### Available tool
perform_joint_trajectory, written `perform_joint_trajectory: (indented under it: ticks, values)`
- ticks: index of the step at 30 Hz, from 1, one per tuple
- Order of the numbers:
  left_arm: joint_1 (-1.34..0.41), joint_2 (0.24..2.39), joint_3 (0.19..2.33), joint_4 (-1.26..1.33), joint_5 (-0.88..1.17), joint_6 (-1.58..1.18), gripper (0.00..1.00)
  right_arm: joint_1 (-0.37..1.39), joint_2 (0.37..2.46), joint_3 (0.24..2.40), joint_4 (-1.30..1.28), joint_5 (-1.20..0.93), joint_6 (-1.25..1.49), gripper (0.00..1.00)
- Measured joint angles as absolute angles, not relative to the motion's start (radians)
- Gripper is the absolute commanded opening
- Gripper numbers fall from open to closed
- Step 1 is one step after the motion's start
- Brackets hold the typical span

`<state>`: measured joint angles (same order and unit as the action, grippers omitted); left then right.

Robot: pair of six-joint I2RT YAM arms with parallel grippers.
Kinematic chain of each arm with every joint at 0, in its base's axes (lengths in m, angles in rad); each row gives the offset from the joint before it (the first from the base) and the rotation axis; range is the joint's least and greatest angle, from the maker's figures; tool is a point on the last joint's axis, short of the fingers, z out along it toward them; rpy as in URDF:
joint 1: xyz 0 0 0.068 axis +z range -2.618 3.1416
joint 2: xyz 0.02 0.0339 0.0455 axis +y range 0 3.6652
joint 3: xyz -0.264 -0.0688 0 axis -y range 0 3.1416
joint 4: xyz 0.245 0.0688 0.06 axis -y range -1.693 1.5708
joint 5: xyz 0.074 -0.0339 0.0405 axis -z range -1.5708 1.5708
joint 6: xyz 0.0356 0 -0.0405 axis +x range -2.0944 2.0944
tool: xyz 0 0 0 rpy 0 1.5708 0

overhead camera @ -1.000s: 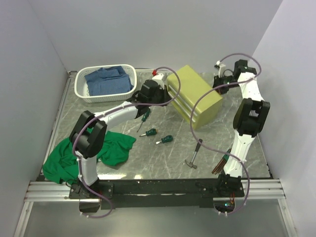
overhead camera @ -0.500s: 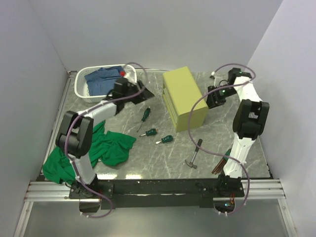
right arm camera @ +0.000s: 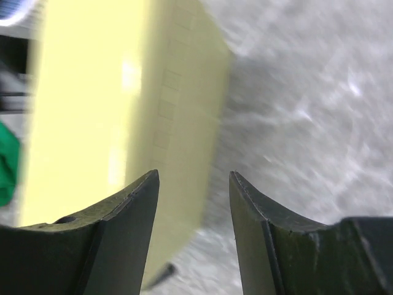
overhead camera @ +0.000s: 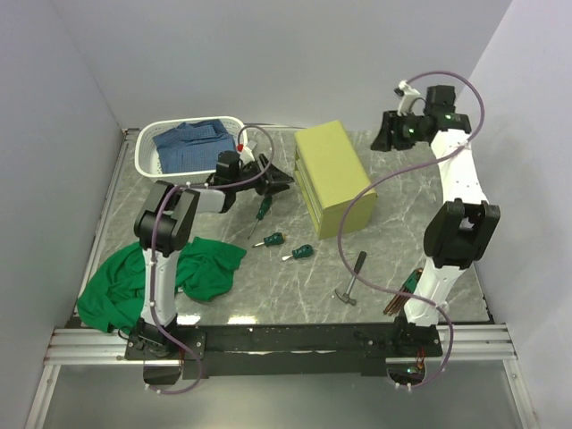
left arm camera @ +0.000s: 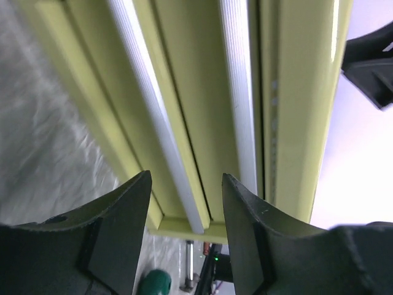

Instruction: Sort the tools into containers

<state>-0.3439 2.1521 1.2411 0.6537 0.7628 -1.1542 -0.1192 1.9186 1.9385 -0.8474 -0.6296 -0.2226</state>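
Observation:
The olive-yellow tool chest (overhead camera: 332, 177) stands at the middle back of the table, its silver-fronted drawers (left arm camera: 239, 92) filling the left wrist view. My left gripper (overhead camera: 281, 176) hovers open just left of the chest, with its jaws (left arm camera: 185, 178) apart and nothing between them. My right gripper (overhead camera: 386, 134) is raised off the chest's back right corner, open and empty (right arm camera: 194, 175), looking down on the blurred chest (right arm camera: 110, 123). A long screwdriver (overhead camera: 261, 213), two stubby screwdrivers (overhead camera: 269, 239) (overhead camera: 301, 254) and the hammer (overhead camera: 351, 277) lie on the table. The hex-key set (overhead camera: 399, 297) lies by the right arm's base.
A white lattice basket (overhead camera: 150, 165) holding blue cloth stands at the back left. A green cloth (overhead camera: 179, 277) is heaped at the front left by the left arm's base. Grey walls close in the table on three sides.
Both grippers have opened. The chest has turned from a diagonal to a squarer stance. My left gripper swung out and came back to the chest's left side. My right gripper rose up and back.

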Motion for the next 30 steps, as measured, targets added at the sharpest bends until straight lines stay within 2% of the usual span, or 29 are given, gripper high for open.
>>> perform_joint_trajectory:
  ticks: [6, 13, 24, 27, 28, 30]
  values:
    - [-0.381, 2.225, 1.333, 0.702, 0.765, -1.190, 0.53, -0.005, 1.866, 1.929, -0.784, -0.645, -0.138, 0.57]
    - [-0.447, 2.272, 1.362, 0.700, 0.736, -1.200, 0.50, 0.039, 1.865, 1.922, -0.774, -0.657, -0.102, 0.57]
    - [-0.459, 2.374, 1.392, 0.805, 0.733, -1.263, 0.47, 0.083, 1.867, 1.895, -0.768, -0.677, -0.097, 0.57]
    - [-0.466, 2.375, 1.391, 0.819, 0.726, -1.274, 0.32, 0.091, 1.870, 1.895, -0.771, -0.669, -0.100, 0.57]
    - [-0.466, 2.376, 1.391, 0.830, 0.727, -1.277, 0.15, 0.093, 1.871, 1.894, -0.771, -0.664, -0.103, 0.57]
    - [-0.467, 2.376, 1.391, 0.849, 0.729, -1.290, 0.05, 0.095, 1.871, 1.889, -0.773, -0.651, -0.112, 0.57]
